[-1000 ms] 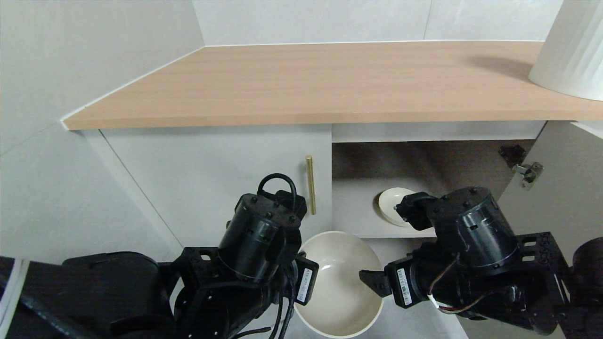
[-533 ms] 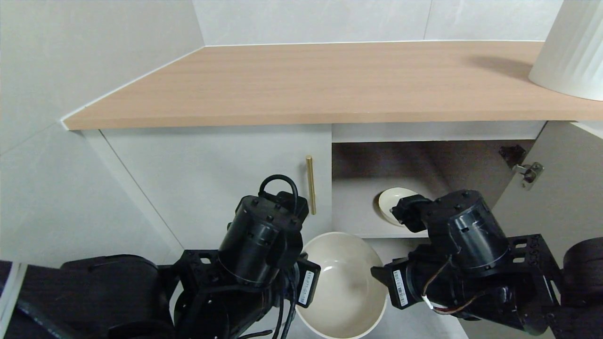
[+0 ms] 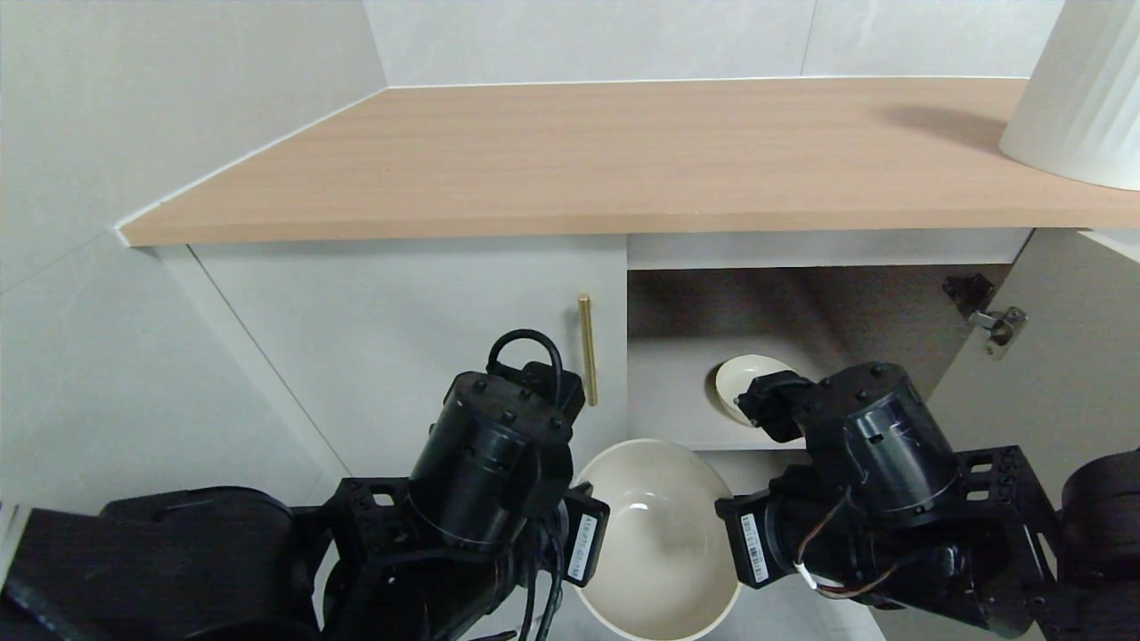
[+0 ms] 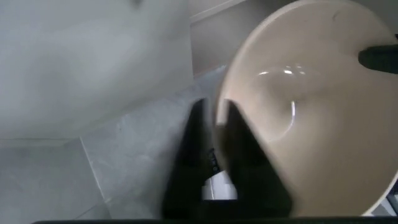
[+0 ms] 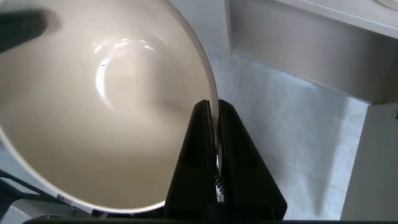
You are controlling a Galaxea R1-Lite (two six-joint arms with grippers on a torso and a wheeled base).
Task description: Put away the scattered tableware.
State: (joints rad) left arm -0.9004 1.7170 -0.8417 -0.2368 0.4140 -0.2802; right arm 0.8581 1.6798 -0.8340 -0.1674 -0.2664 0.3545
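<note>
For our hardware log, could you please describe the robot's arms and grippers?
All matte black. The left arm has a round, bolt-studded housing and black cable loop; the right arm matches, with white and red wires. Each bears a white label. The left gripper and right gripper have flat black fingers.

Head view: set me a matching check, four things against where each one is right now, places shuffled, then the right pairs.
Things:
1. cream bowl
2. small plate
3. brass handle
4. white ribbed container

Places:
A. on the wooden countertop
B. rim pinched by the right gripper
C. on the cabinet shelf
D. on the closed door

Pairs: 1-B, 2-C, 3-D, 4-A.
</note>
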